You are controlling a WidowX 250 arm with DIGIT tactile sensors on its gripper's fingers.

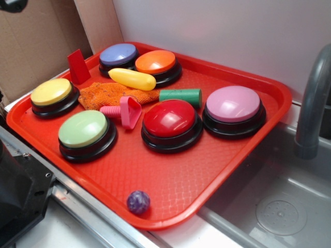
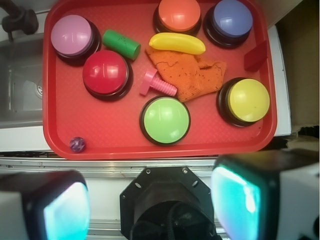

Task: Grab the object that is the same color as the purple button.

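The small dark purple mottled ball lies alone at the near corner of the red tray; in the wrist view it is at the tray's lower left. The blue-violet dome button sits at the tray's far side beside the orange button; in the wrist view it is at the top right. My gripper is open and empty, high above the robot base, short of the tray's near edge. It is almost out of the exterior view.
The tray also holds yellow, green, red and pink-lilac buttons, a yellow banana, an orange cloth, a pink bolt, a green cylinder and a red block. A sink with a faucet lies to the right.
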